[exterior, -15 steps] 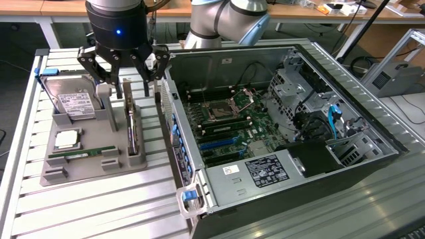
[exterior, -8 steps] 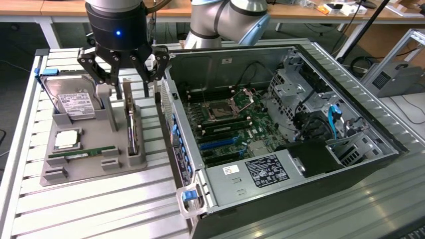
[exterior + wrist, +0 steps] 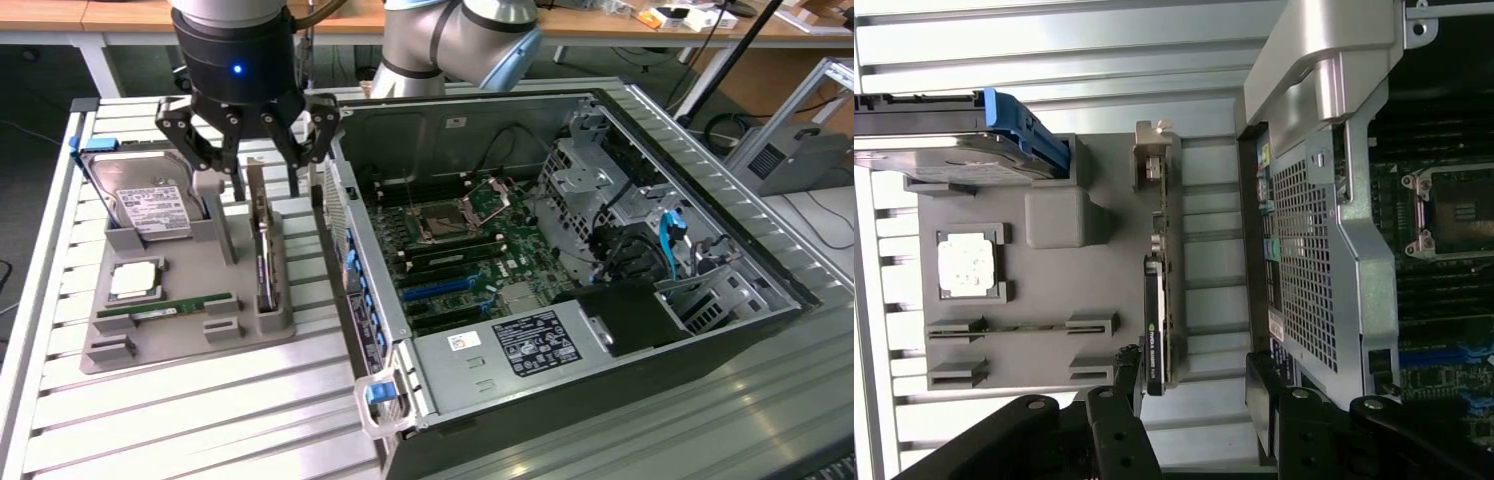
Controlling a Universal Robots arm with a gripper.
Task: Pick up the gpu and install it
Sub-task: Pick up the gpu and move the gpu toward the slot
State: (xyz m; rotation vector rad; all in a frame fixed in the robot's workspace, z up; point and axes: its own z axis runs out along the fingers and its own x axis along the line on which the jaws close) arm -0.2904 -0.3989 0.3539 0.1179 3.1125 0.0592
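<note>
In the upper left of the exterior view the gripper (image 3: 254, 162) is seen released, jaws wide, just above the gpu (image 3: 264, 255), which is stood on edge in the gray holder (image 3: 167, 342).

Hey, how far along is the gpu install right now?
Done: nothing yet; the gpu stands on edge in its holder. In hand: the open fingers hover just above it, holding nothing. Left: lifting the gpu and seating it in the open case.
</note>
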